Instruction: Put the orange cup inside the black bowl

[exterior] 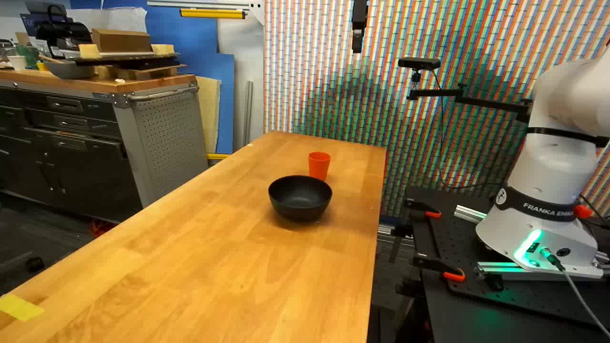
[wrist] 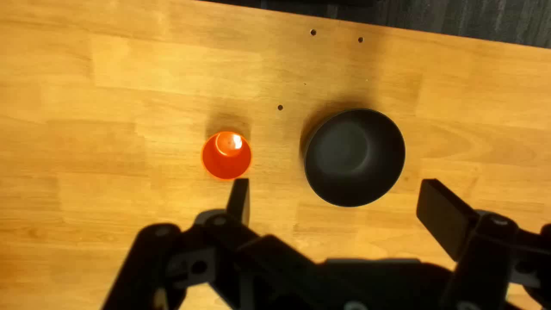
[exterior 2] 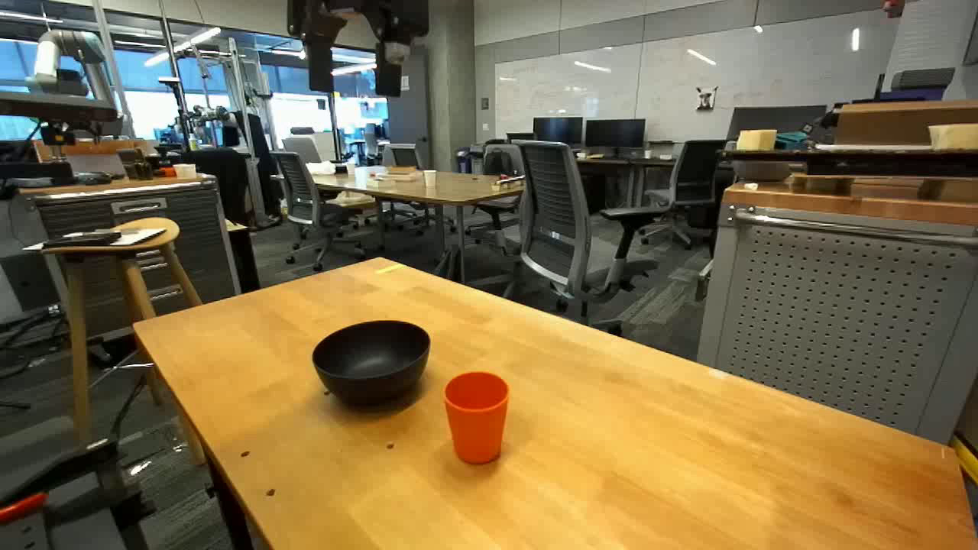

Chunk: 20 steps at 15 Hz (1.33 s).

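The orange cup (exterior: 319, 165) stands upright on the wooden table, near the black bowl and apart from it. It also shows in an exterior view (exterior 2: 477, 420) and in the wrist view (wrist: 226, 160). The black bowl (exterior: 300, 202) stands upright and looks bare inside. It also shows in an exterior view (exterior 2: 372, 363) and in the wrist view (wrist: 355, 157), to the right of the cup. My gripper (exterior 2: 354, 79) hangs high above the table, with its fingers wide apart and nothing between them. It shows in the wrist view (wrist: 333, 189) and at the top edge of an exterior view (exterior: 357, 44).
The wooden table (exterior: 228, 281) has an edge facing the robot's base (exterior: 538, 228). A camera on a black arm (exterior: 419, 63) stands by the base. A grey cabinet (exterior 2: 840, 305) and an office chair (exterior 2: 554, 214) stand beyond the table's far side.
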Each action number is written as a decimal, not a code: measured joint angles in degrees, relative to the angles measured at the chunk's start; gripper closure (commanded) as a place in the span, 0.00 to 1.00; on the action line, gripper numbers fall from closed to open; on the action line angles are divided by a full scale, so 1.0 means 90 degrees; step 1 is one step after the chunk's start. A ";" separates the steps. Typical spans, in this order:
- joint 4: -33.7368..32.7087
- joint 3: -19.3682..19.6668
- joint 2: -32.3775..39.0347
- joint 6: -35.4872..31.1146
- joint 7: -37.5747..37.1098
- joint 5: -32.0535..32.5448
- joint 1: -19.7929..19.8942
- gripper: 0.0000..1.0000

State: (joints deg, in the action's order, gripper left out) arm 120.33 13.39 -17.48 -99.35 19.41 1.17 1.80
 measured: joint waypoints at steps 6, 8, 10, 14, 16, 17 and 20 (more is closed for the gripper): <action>-0.0033 -0.0016 0.0001 0.0000 0.0000 0.0001 0.0001 0.00; -0.0062 -0.0136 0.0092 -0.0001 -0.0112 0.0237 0.0003 0.00; -0.0208 -0.0406 0.0399 -0.0001 -0.0454 0.0725 0.0002 0.00; -0.0824 -0.0775 0.1761 0.0007 -0.0758 0.1403 0.0001 0.00; -0.1196 -0.0769 0.2579 0.0003 -0.0753 0.1525 0.0034 0.00; -0.1389 -0.0765 0.2971 0.0002 -0.0713 0.1531 0.0085 0.00; -0.1965 -0.0762 0.4007 0.0003 -0.0417 0.1516 0.0313 0.00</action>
State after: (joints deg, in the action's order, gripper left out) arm 102.64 6.53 18.58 -99.32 15.66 14.82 4.62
